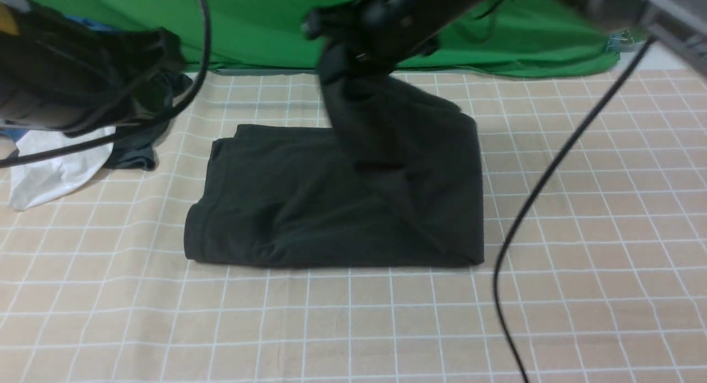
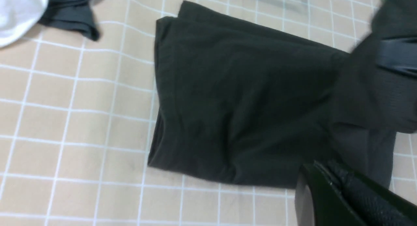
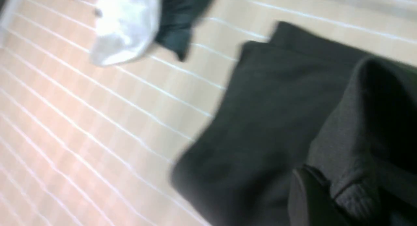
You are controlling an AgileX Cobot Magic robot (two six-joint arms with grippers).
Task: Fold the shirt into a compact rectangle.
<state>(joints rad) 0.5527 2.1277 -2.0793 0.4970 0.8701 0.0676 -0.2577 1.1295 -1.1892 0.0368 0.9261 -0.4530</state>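
Observation:
The black shirt [image 1: 287,200] lies partly folded in a thick rectangle on the checked tablecloth [image 1: 353,316], and none of its print shows. Its far right part is pulled up in a taut flap [image 1: 359,123] to my right gripper [image 1: 337,68], which is shut on the cloth above the shirt's back edge. In the right wrist view, fabric [image 3: 355,190] is bunched between the right gripper's [image 3: 342,187] dark fingers [image 3: 309,193]. My left gripper [image 2: 314,170] is shut with nothing in it and is held off the shirt [image 2: 241,98]. The left arm [image 1: 72,73] is raised at the far left.
A white garment [image 1: 49,167] and a smaller dark garment [image 1: 138,151] lie crumpled at the left, beside the left arm. A green backdrop cloth [image 1: 265,29] borders the table's far edge. A black cable [image 1: 530,206] hangs across the right side.

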